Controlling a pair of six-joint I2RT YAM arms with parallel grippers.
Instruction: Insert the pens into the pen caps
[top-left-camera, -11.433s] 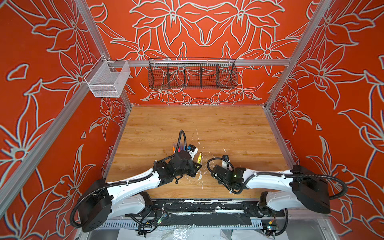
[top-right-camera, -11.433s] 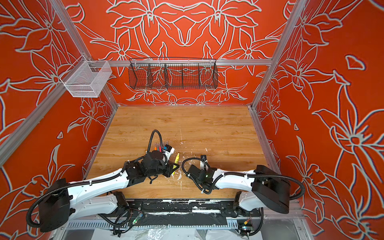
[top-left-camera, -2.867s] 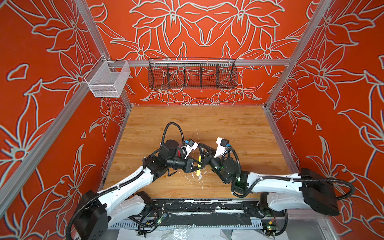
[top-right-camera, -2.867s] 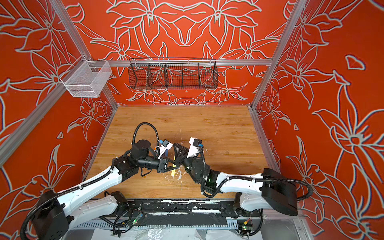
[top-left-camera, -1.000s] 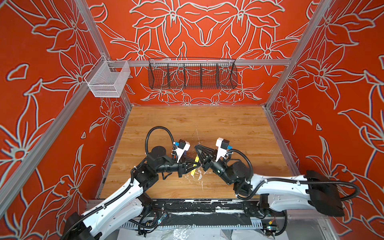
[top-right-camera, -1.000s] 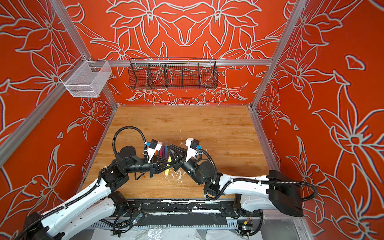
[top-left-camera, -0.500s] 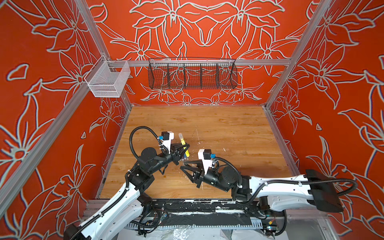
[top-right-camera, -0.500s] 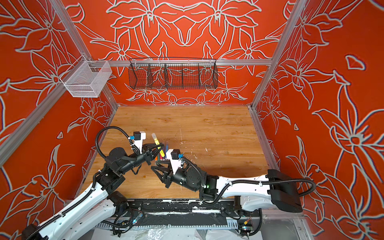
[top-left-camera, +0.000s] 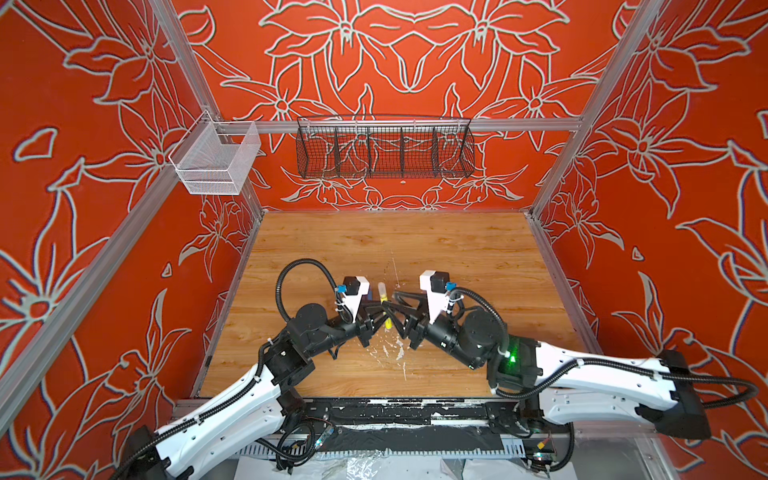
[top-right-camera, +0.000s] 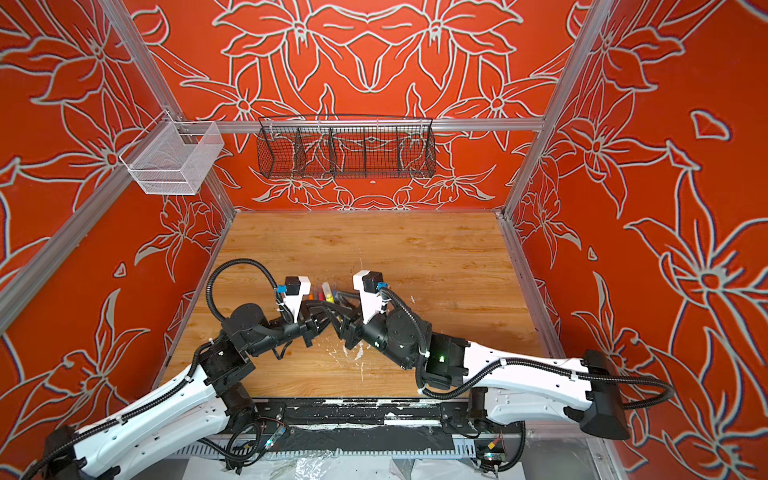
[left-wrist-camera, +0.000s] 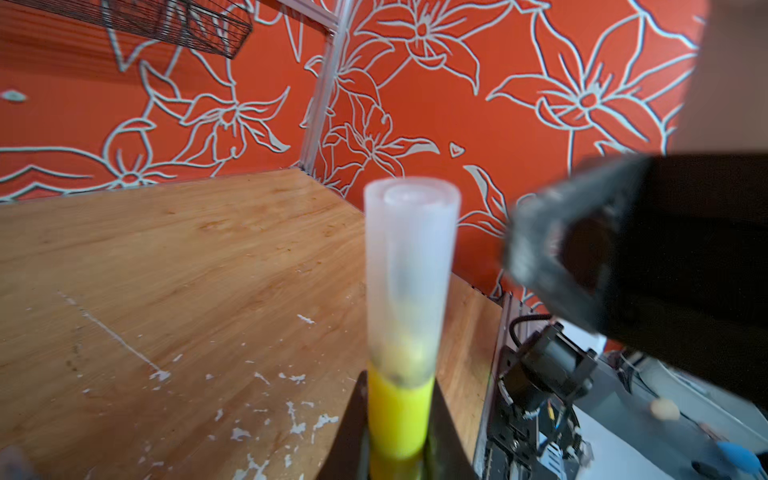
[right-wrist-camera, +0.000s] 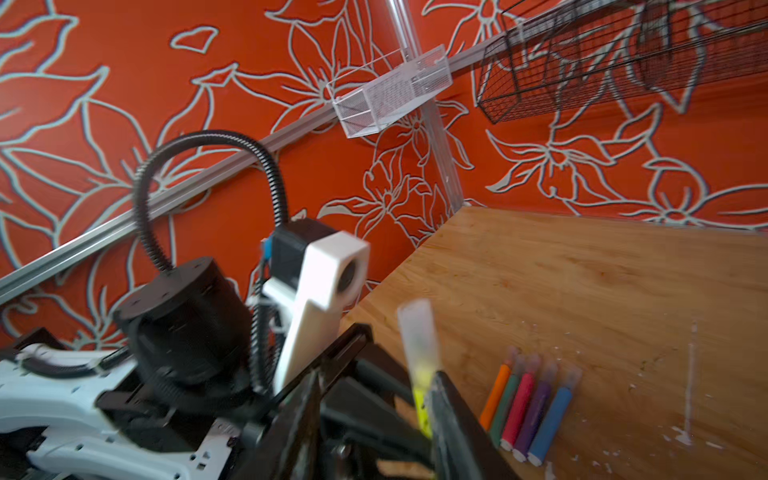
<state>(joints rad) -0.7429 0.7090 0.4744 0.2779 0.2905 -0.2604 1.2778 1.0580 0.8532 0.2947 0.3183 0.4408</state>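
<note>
yellow pen (left-wrist-camera: 398, 419) w/ clear frosted cap (left-wrist-camera: 409, 270) on tip, in left hand (top-left-camera: 379, 318)

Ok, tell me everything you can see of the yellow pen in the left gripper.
The yellow pen is a slim marker with a glossy yellow plastic barrel; a cloudy, colourless cap sits over its tip end. The left gripper clamps the barrel from both sides, holding it off the wooden table, cap pointing away from the gripper. The right gripper stands open beside it, clear of the cap.
</note>
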